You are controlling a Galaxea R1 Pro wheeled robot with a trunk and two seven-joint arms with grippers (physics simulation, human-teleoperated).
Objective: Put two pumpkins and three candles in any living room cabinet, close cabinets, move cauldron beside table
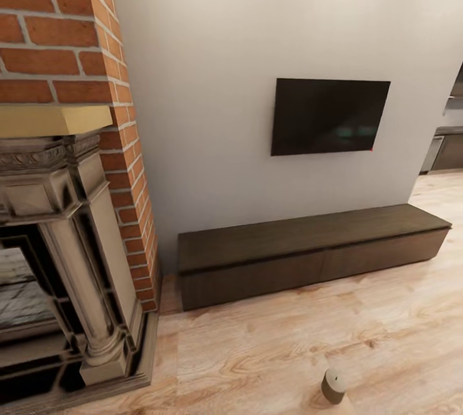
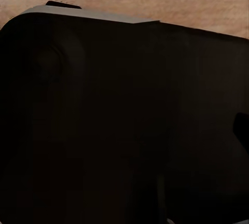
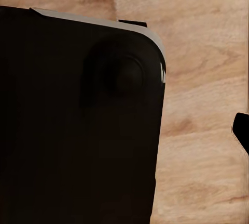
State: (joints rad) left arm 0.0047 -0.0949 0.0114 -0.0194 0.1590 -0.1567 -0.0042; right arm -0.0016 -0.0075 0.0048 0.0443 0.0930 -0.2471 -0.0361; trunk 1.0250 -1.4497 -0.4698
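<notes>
Candle [image 1: 333,385]: one, upright on wood floor [image 1: 270,351], well short of closed cabinet [image 1: 308,254] below wall television [image 1: 329,116]. Grippers: wrist views dark, possibly robot body; finger state indeterminable.

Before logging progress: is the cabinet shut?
Shut: the cabinet shows flush drawer fronts, nothing pulled out.

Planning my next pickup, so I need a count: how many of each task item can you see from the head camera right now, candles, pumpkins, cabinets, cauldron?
Candles: 1, the candle standing on the wood floor in front of the unit.
Cabinets: 1, the cabinet against the wall under the TV, drawer fronts flush.
Pumpkins: 0.
Cauldron: 0.
Total: 2.
</notes>
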